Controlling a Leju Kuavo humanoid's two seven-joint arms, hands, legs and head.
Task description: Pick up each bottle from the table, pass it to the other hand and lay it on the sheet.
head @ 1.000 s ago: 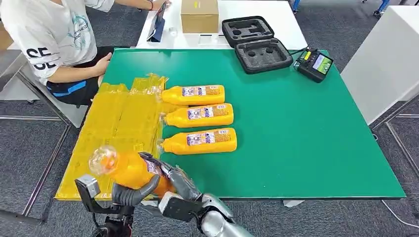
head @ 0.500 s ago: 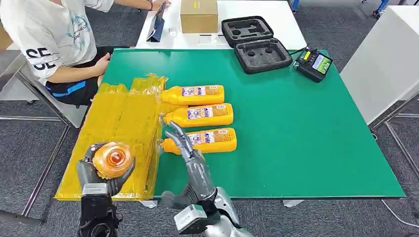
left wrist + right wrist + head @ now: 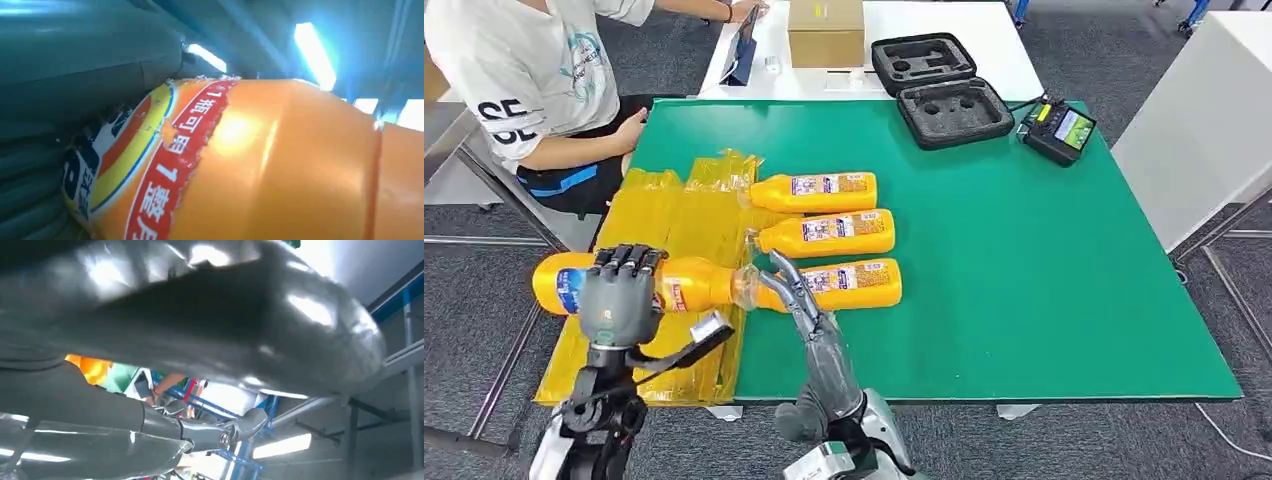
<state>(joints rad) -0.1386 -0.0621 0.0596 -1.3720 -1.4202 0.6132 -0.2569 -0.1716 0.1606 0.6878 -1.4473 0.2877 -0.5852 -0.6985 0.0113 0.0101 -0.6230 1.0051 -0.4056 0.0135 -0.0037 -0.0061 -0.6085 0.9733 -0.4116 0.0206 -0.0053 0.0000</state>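
Robot's left hand [image 3: 620, 300] grips an orange bottle [image 3: 674, 284] lying crosswise above the yellow sheet [image 3: 674, 225], at the near left of the green table [image 3: 1044, 300].

The right hand [image 3: 799, 300] holds nothing, its fingers stretched out straight beside the bottle's neck. Three more bottles [image 3: 824, 232] lie in a row just right of the sheet. A seated person [image 3: 524, 75] waits at the far left corner; an open black case [image 3: 941, 88] rests at the far edge.

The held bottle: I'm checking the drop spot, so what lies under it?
Under the held bottle, gripped by the left robot hand, lies the yellow sheet. The sheet directly beneath it is clear.
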